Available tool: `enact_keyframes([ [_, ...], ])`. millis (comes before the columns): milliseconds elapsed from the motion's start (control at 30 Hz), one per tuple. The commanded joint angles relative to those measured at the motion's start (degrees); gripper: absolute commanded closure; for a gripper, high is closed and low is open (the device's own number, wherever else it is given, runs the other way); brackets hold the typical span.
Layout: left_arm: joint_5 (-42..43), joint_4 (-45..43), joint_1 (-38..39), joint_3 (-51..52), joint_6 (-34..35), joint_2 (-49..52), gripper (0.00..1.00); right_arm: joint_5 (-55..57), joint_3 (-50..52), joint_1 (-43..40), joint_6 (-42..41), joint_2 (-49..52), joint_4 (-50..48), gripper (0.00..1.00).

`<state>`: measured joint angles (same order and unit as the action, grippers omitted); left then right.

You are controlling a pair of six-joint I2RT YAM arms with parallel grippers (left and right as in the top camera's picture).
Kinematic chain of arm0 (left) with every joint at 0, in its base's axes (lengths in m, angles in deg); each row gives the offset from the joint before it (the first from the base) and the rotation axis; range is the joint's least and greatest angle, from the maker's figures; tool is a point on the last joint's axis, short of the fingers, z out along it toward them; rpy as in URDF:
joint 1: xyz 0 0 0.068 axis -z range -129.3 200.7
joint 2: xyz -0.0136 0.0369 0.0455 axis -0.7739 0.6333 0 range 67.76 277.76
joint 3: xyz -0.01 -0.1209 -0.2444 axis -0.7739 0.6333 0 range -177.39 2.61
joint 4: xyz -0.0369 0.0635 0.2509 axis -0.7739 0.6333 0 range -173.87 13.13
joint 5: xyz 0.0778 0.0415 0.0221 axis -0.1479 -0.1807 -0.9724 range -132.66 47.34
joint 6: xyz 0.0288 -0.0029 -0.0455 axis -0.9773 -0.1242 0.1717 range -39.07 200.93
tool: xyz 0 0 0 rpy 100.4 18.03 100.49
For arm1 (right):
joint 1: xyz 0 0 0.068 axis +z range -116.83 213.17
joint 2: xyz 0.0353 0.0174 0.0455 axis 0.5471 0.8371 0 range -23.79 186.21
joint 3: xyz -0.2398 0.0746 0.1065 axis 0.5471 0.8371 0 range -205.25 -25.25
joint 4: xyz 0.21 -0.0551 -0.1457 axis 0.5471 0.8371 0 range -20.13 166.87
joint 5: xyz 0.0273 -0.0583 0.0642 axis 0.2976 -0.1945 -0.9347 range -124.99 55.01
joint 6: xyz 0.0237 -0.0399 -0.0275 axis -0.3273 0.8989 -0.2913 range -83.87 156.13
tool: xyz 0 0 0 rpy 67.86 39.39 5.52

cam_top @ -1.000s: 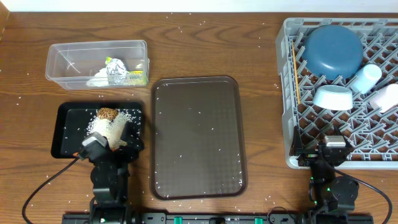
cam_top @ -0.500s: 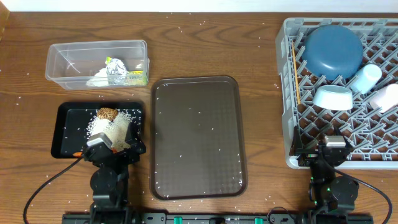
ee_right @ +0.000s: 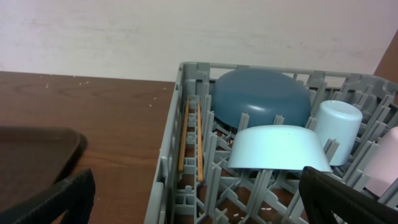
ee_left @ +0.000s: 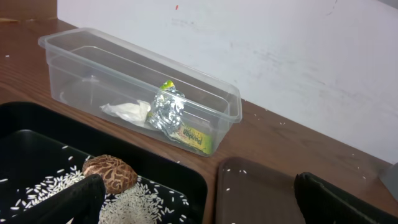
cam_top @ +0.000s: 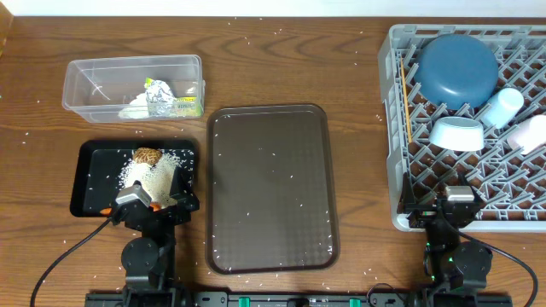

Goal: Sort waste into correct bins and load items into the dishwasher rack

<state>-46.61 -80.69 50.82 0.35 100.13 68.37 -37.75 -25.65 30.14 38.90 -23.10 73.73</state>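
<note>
The clear tub [cam_top: 94, 81] holds the crumpled tissue [cam_top: 135, 107], foil ball [cam_top: 159, 96] and yellow-green wrapper [cam_top: 188, 107]; the left wrist view shows the foil [ee_left: 166, 111] and wrapper [ee_left: 194, 134]. The black tray [cam_top: 92, 175] holds the brown lump [cam_top: 147, 156] and rice [cam_top: 177, 158]. The carrot is on the black tray, partly hidden under my left gripper. My left gripper [cam_top: 158, 189] is open and empty, well above the tray's front right, the lump [ee_left: 111, 173] just ahead of it. The rack [cam_top: 399, 128] holds the dark-blue dish [cam_top: 456, 70], white bowl [cam_top: 456, 134], light-blue cup [cam_top: 503, 107], white cup [cam_top: 533, 134] and chopsticks [cam_top: 404, 102]. My right gripper [cam_top: 450, 205] is open and empty at the rack's front edge.
The brown serving tray [cam_top: 269, 188] lies between the black tray and the rack, with stray rice grains on it and on the wooden table around it. The rack's grey wall [ee_right: 165, 168] stands right in front of my right gripper.
My left gripper has turned a little over the black tray, gripper still open. The right arm has not moved.
</note>
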Motion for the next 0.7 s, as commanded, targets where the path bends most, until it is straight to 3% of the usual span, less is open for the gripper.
enact_keyframes([
  [0,0.52,0.83,0.07,1.95,-1.18,-0.48,0.02,0.39,0.09,0.59,0.72,-0.37,0.26,0.01],
  [500,0.52,0.81,0.07,1.95,-1.18,-0.50,0.02,0.39,0.09,0.59,0.72,-0.35,0.24,0.01],
  [667,-0.94,0.83,0.07,1.95,-8.28,-0.52,0.02,0.39,0.09,0.59,0.72,-0.35,0.24,0.01],
])
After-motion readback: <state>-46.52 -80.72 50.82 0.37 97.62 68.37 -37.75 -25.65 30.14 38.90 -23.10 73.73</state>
